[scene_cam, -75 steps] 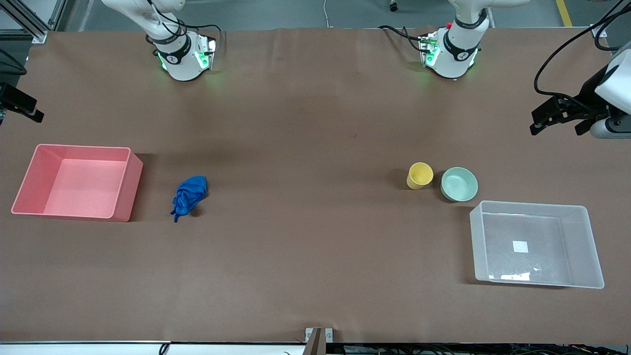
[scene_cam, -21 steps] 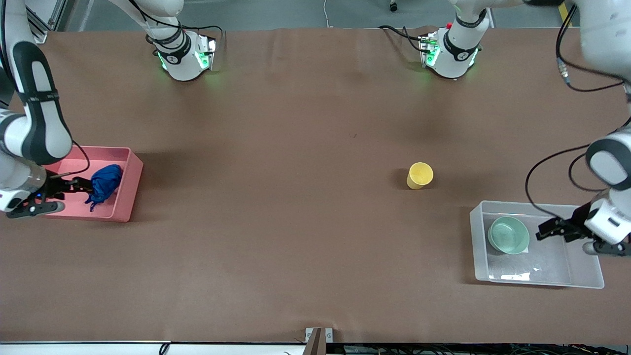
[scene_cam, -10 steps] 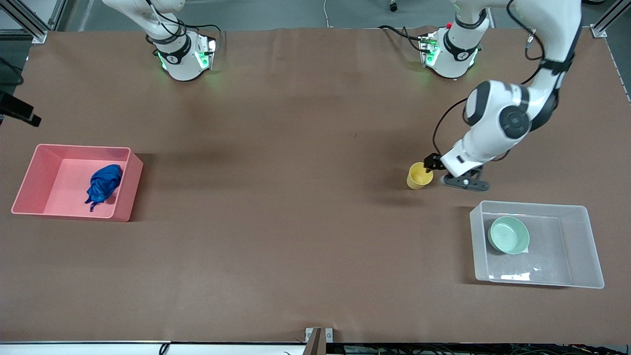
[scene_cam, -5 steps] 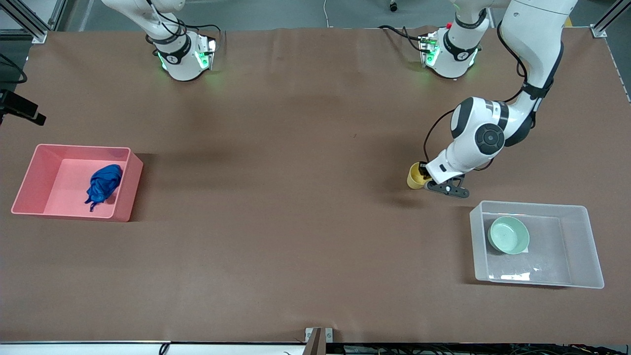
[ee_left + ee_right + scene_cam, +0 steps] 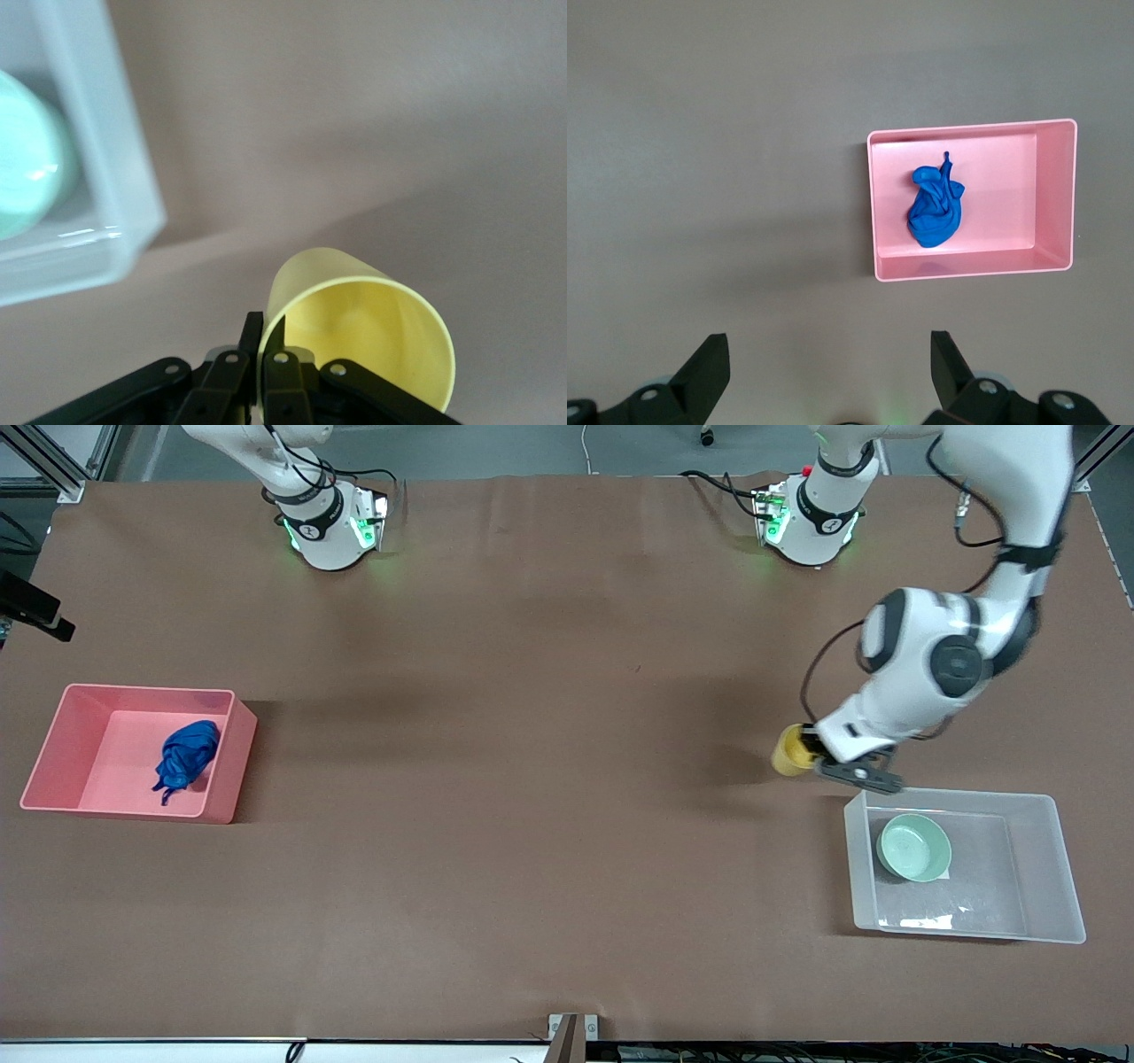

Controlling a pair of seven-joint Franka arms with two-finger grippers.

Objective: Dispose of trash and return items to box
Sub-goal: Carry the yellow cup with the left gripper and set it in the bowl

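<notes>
My left gripper (image 5: pixel 808 755) is shut on the rim of the yellow cup (image 5: pixel 788 751) and holds it tilted above the table, just off a corner of the clear box (image 5: pixel 1045 868). In the left wrist view one finger is inside the cup (image 5: pixel 363 328) and one outside, gripper (image 5: pixel 266 329). The mint-green bowl (image 5: pixel 914 848) lies in the clear box. The blue wad (image 5: pixel 186 755) lies in the pink bin (image 5: pixel 226 771). My right gripper (image 5: pixel 828 354) is open and empty, high over the table beside the pink bin (image 5: pixel 877 212) holding the wad (image 5: pixel 935 205).
The box's corner (image 5: pixel 97 177) and the bowl's edge (image 5: pixel 22 177) show in the left wrist view. The right gripper's dark tip (image 5: pixel 35 615) shows at the edge of the front view. Both arm bases stand along the table's back edge.
My left gripper has lifted the yellow cup off the table and carried it toward the clear box. The right gripper has barely moved.
</notes>
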